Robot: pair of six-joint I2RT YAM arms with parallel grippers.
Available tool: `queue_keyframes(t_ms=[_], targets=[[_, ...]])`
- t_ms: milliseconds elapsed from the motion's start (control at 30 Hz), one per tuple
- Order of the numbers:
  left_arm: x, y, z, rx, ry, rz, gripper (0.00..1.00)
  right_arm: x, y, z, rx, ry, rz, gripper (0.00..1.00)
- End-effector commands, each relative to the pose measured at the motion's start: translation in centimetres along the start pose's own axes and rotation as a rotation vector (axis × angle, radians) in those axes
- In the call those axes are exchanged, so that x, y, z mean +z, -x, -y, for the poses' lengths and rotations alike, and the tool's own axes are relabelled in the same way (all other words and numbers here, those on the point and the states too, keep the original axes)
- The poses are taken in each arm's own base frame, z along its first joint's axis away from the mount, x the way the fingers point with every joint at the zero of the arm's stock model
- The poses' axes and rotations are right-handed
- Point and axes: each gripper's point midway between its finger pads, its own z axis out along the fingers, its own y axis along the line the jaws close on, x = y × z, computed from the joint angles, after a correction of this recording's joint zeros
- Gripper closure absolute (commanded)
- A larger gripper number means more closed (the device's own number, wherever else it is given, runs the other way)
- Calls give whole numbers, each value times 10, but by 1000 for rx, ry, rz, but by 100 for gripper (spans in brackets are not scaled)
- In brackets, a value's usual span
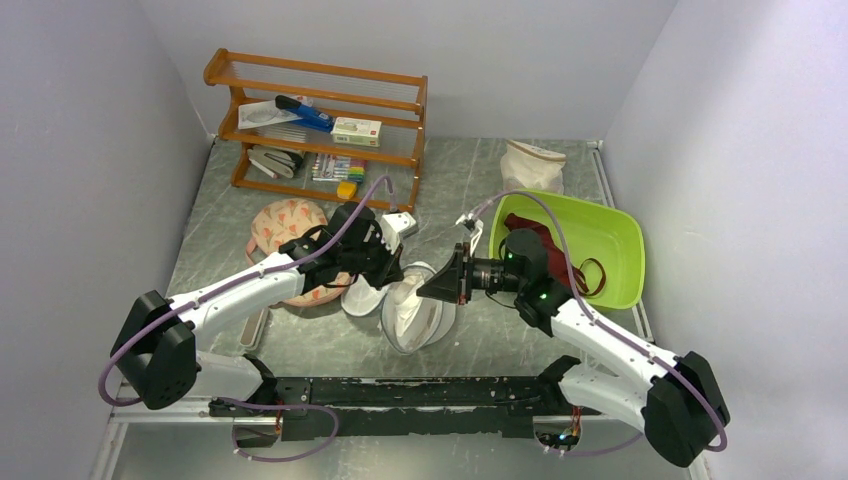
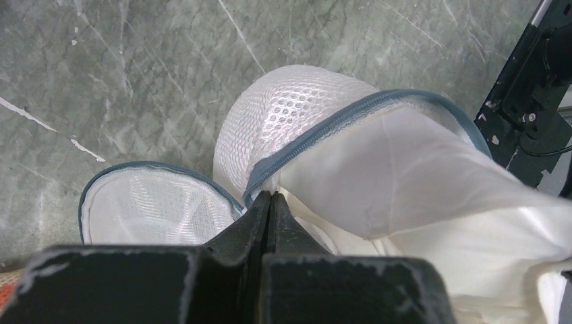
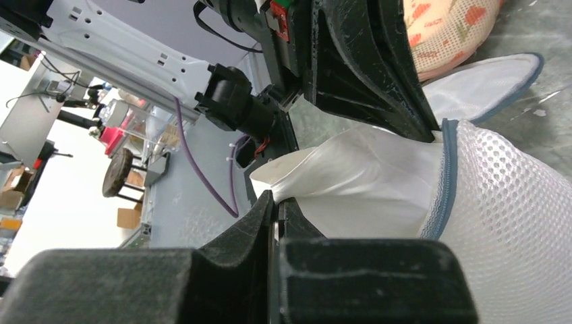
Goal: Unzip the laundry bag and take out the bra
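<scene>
On the desk (image 1: pixel 470 190), left hand (image 2: pixel 270 197) and right hand (image 3: pixel 275 200), fingers closed, pinch the unzipped laundry bag (image 2: pixel 290 108) and the bra, respectively; box (image 1: pixel 356 131) lettering unreadable.

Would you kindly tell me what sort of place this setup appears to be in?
Probably a robotics lab test cell: a pair of robot arms is mounted at a marbled table, plain white panels box it in, and props like a wooden shelf and a green tub sit there.
</scene>
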Motion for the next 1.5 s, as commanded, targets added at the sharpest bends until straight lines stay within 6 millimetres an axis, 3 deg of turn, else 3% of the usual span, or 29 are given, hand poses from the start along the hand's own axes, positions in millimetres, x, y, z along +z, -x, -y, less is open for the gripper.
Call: queue_keyframes(t_ms=[0,167,433,633,967,1067,1200,1300,1433,1467], targets=[[-4,17,1,16,17,48,93,-9,17,-11,-72,22,33,100],[-5,18,0,20,22,45,93,-18,54,-30,-154,13,165,100],[-3,17,1,23,10,41,93,-27,119,-36,-180,-100,396,100],[-5,17,0,24,17,46,93,-39,138,-49,-217,-127,469,100],[-2,17,1,23,9,37,93,-87,168,-72,-284,-266,644,100],[-2,17,0,22,15,38,93,-107,178,-65,-287,-387,697,100],[-2,17,1,26,9,34,92,-144,184,-28,-210,-703,743,100],[-4,18,2,31,4,41,79,-170,175,6,-163,-954,716,100],[-10,23,3,43,9,69,60,-191,168,33,-175,-1166,662,100],[-11,24,4,45,10,76,56,-199,175,30,-180,-1205,678,100]])
